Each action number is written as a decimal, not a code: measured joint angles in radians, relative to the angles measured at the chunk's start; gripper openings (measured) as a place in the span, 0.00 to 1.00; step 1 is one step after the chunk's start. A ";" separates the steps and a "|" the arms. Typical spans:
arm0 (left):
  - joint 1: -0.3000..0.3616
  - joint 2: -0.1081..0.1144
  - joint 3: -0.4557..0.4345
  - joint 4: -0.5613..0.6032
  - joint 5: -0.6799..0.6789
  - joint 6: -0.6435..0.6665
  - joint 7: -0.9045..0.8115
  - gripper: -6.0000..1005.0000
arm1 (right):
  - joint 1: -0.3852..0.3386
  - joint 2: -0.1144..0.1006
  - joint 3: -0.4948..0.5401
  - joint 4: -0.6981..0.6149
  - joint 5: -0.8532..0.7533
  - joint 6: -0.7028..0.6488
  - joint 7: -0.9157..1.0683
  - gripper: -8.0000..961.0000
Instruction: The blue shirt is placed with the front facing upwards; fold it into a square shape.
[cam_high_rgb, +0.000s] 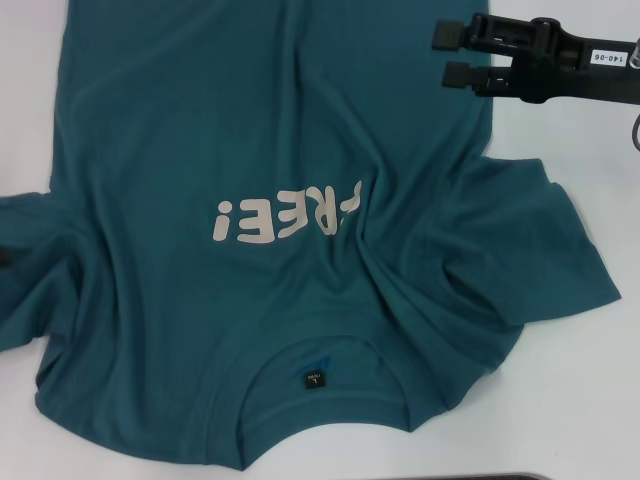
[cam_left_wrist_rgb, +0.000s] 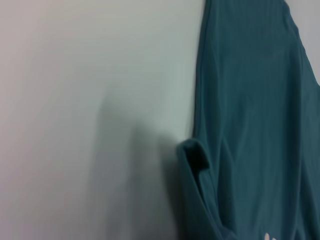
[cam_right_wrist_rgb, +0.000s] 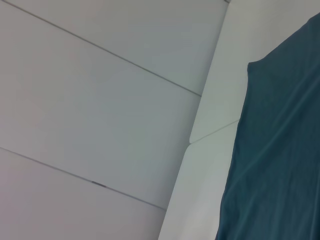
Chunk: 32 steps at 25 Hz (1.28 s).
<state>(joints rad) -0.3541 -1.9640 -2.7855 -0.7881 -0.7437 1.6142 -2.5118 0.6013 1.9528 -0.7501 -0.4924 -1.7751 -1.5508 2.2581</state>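
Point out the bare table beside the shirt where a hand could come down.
Bare white table lies on the robot's right, below the right sleeve and beside the collar. A smaller strip shows at the far left, outside the blue shirt. The far right corner is taken by the right gripper, open. The middle is all cloth.

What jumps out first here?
The blue shirt fills most of the white table, front up and rumpled, collar nearest the robot. Its pale letters run across the chest, partly lost in a crease. The right end effector sits at the far right, open, holding nothing; the left one is out of sight.
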 joint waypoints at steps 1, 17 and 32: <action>-0.005 0.013 0.003 -0.003 0.006 0.002 -0.004 0.02 | 0.000 0.000 0.000 0.000 0.000 0.000 0.000 0.95; -0.189 0.118 0.006 -0.100 0.329 0.053 -0.047 0.01 | -0.001 0.000 0.000 0.001 -0.002 -0.007 0.008 0.95; -0.253 0.050 0.002 -0.104 0.305 0.237 -0.105 0.01 | -0.004 0.000 0.000 0.002 -0.003 -0.006 0.008 0.95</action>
<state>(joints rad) -0.6067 -1.9143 -2.7837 -0.8922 -0.4390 1.8515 -2.6166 0.5974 1.9528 -0.7501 -0.4908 -1.7785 -1.5566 2.2657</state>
